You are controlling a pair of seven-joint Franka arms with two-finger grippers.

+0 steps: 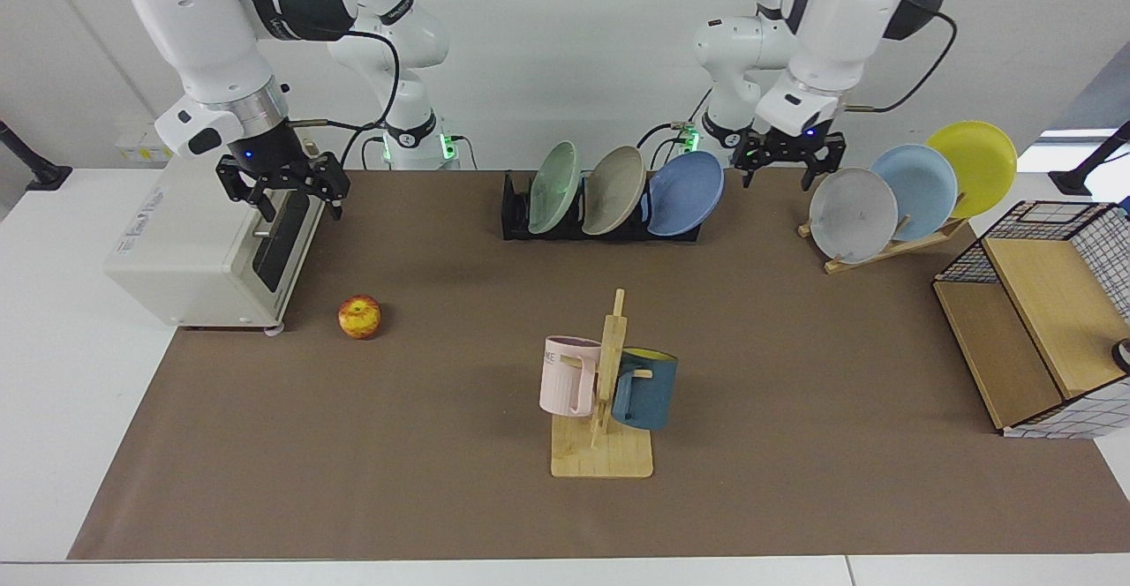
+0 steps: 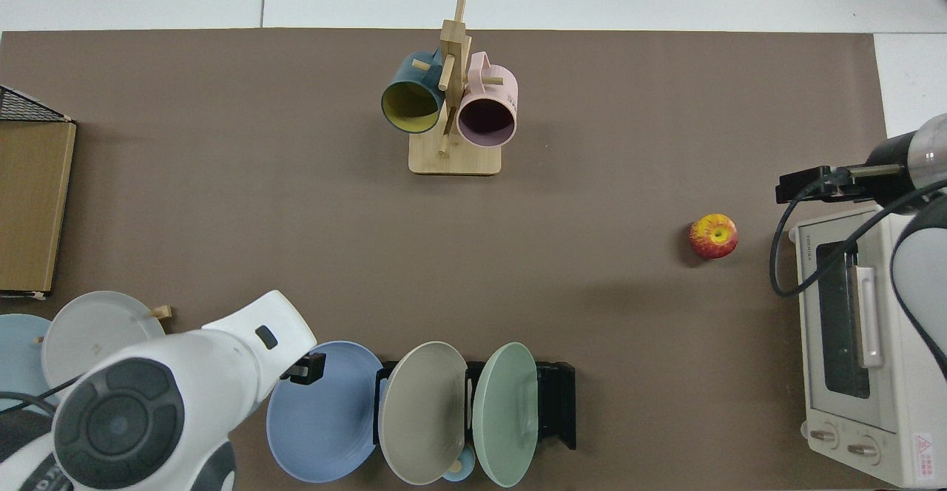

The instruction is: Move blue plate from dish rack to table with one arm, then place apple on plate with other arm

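Plate (image 1: 686,192): round periwinkle-blue, leaning in the rack (image 1: 516,215), just beside the left gripper (image 1: 788,165).
Left gripper: hanging spread, empty.
Right gripper (image 1: 281,191): waiting spread, above oven (image 2: 851,343) reading "TOSHIBA".

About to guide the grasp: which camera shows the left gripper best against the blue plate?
The facing view: the left gripper hangs open, apart from the blue plate, which leans in the dish rack. In the top view the arm's own body covers most of the gripper, leaving a dark tip at the plate's rim.

The left end effector (image 1: 788,165), fingers spread, hovers just beside the blue plate (image 1: 685,193), which leans in the dish rack (image 1: 516,215).
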